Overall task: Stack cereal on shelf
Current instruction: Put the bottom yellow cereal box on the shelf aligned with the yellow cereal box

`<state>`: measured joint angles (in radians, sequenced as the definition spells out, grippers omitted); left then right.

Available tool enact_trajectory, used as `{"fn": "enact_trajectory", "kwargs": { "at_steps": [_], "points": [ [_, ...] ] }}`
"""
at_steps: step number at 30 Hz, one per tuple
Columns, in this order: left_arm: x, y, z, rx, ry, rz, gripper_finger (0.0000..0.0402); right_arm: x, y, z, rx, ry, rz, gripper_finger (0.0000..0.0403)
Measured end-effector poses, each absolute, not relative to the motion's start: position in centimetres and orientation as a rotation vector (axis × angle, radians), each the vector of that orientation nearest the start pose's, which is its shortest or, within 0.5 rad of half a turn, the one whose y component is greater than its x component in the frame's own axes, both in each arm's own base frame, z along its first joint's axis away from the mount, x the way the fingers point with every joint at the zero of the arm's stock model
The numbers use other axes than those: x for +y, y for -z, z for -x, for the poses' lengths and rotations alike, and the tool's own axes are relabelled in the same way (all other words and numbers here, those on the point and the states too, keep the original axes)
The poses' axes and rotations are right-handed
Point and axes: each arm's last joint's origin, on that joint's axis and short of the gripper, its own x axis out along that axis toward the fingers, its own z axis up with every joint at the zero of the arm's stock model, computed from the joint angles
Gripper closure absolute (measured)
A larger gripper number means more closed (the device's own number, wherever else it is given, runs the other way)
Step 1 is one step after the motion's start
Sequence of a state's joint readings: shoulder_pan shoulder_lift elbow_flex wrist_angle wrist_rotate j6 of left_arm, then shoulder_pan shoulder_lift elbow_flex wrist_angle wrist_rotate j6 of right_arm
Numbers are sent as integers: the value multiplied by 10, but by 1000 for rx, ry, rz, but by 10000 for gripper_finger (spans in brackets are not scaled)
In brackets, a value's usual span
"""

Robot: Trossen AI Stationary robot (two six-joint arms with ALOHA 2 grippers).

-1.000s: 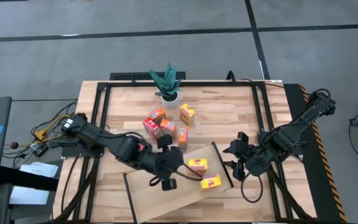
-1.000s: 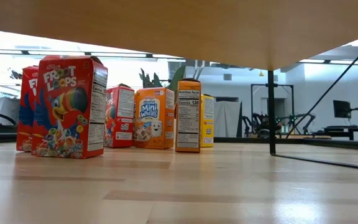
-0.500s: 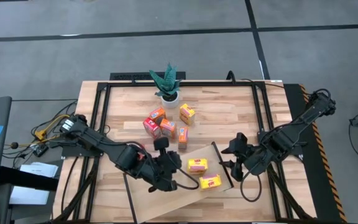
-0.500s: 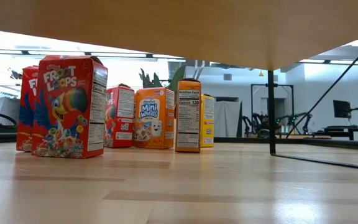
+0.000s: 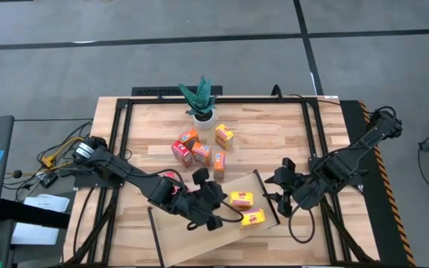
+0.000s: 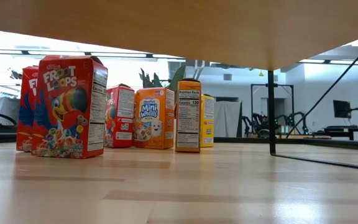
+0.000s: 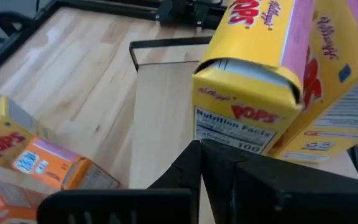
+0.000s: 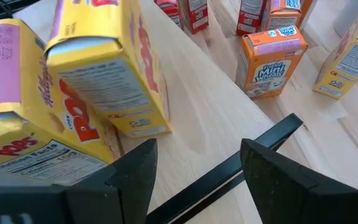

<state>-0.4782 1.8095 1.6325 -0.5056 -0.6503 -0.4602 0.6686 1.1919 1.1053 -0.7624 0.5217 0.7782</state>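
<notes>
The shelf (image 5: pixel 199 234) is a light-wood board on black rails, at the table's near middle. Two yellow cereal boxes stand upright on it, one farther (image 5: pixel 241 199) and one nearer (image 5: pixel 252 217). My left gripper (image 5: pixel 216 199) is shut, its tips level with the board, right at the farther box's side (image 7: pixel 247 87). My right gripper (image 5: pixel 278 192) is open at the shelf's right rail (image 8: pixel 229 168), its fingers on either side of the rail and touching nothing. Several red, orange and yellow boxes (image 5: pixel 199 152) stand on their bases on the table behind the shelf, as the low view also shows (image 6: pixel 67 106). My left gripper's shut fingertips (image 7: pixel 199 152) come level along the board from the table's left, at the lower edge of the farther yellow box's narrow side (image 7: pixel 229 134). The box stands upright on the shelf. I cannot tell whether the tips touch it.
A potted green plant (image 5: pixel 201 100) stands at the table's far middle. The table's black frame (image 5: pixel 214 95) runs around its edges. Bare board lies on the shelf's left half (image 5: pixel 177 242). The low view looks out from under the board's underside (image 6: pixel 166 25), past one shelf leg (image 6: pixel 271 112).
My left gripper has gone a little toward the table's right edge, along the board toward the farther yellow box.
</notes>
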Motion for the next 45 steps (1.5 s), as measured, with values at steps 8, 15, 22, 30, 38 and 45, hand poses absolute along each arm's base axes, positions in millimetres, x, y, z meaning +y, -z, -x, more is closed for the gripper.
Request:
{"fn": "enact_trajectory", "kwargs": {
  "at_steps": [8,15,22,30,38,45],
  "points": [
    [-173,-318,-370,503,-293,193,401,137,-318,-189,702,116,-259,147],
    [-174,-320,-372,481,-273,240,401,138,-317,-188,707,115,-254,147],
    [-175,-319,-372,499,-243,280,401,138,-317,-188,707,115,-253,147],
    [-176,-319,-372,506,-230,292,401,138,-317,-188,707,115,-254,147],
    [-176,-316,-365,526,-317,206,401,138,-317,-188,709,113,-255,147],
    [-175,-317,-369,469,-379,140,401,138,-317,-188,713,110,-256,147]
  ]
}}
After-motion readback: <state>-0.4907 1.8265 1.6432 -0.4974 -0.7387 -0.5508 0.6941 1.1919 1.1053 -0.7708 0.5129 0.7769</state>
